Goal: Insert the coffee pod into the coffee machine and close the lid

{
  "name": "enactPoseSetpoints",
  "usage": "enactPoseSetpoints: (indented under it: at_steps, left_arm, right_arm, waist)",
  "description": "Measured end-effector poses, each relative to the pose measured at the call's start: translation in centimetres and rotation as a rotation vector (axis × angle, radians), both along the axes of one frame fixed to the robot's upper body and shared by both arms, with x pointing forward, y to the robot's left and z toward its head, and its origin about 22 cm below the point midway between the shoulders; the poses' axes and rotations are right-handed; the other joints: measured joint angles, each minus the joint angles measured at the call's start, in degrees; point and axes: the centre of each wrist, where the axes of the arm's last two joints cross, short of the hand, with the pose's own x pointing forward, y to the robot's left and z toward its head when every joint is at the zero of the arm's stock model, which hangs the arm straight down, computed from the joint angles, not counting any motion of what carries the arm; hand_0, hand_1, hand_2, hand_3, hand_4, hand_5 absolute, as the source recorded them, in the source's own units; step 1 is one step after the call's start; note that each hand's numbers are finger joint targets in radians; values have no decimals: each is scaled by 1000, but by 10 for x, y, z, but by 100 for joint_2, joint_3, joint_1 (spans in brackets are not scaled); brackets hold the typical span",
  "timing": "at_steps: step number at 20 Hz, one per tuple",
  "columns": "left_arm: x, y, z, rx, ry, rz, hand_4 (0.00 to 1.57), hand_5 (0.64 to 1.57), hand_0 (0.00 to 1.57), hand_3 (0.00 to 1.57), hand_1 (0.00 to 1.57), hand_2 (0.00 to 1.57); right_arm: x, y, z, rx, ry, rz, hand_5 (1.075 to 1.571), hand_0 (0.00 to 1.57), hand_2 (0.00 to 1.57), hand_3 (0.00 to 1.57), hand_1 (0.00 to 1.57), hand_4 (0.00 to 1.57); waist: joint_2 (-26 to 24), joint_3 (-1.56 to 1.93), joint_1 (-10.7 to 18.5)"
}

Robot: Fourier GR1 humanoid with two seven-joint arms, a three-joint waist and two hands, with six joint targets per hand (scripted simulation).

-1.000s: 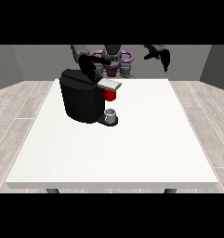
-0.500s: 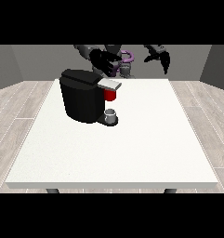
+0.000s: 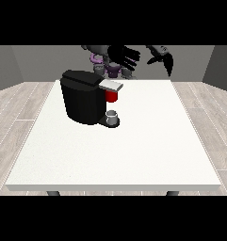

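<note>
- The white table (image 3: pixel 133 155) fills the near part of the view; its front half is bare white surface.
- Toward the table's left-middle stands the black coffee machine (image 3: pixel 82 101), upright on the tabletop.
- A small grey cup (image 3: pixel 112 116) sits on the machine's base, at its right side under the brew head.
- Just above the cup is a red part (image 3: pixel 112 96), capped by a grey lid (image 3: pixel 111 85) that lies roughly level and sticks out to the right.
- I cannot tell whether the red part is the pod.
- Behind the machine, above the table's far edge, the hand at the view's left (image 3: pixel 125 57) hovers with its fingers spread apart and straight, holding nothing, clear of the lid.
- Farther right, the hand at the view's right (image 3: pixel 163 57) hangs in the air with relaxed fingers pointing down, touching nothing.
- The robot's torso (image 3: pixel 108 63) shows at the very back.
</note>
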Motion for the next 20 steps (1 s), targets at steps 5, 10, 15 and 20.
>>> enactPoseSetpoints:
  at_steps: [5, 10, 15, 20]
  left_arm:
    - [4, 3, 6, -13, -24, -6, 438, 1571, 0, 0, 0, 0]
    - [12, 1, 20, -12, -67, -28, 424, 1571, 0, 0, 0, 0]
    - [12, -3, 27, -19, -80, -67, 368, 1571, 0, 0, 0, 0]
    - [15, -15, 40, -18, -110, -102, 377, 1571, 0, 0, 0, 0]
  right_arm:
    - [5, 10, 24, -19, -35, 7, 1571, 0, 0, 0, 0, 102]
    - [10, 17, 58, -56, -96, -3, 1571, 0, 0, 0, 0, 0]
    - [14, 17, 75, -80, -126, -19, 1571, 0, 0, 0, 0, 0]
    - [17, 20, 94, -84, -162, -39, 1571, 0, 0, 0, 0, 0]
  waist:
    - [140, 1, 102]
    - [395, -1, 318]
    - [498, 0, 551]
    - [742, -1, 800]
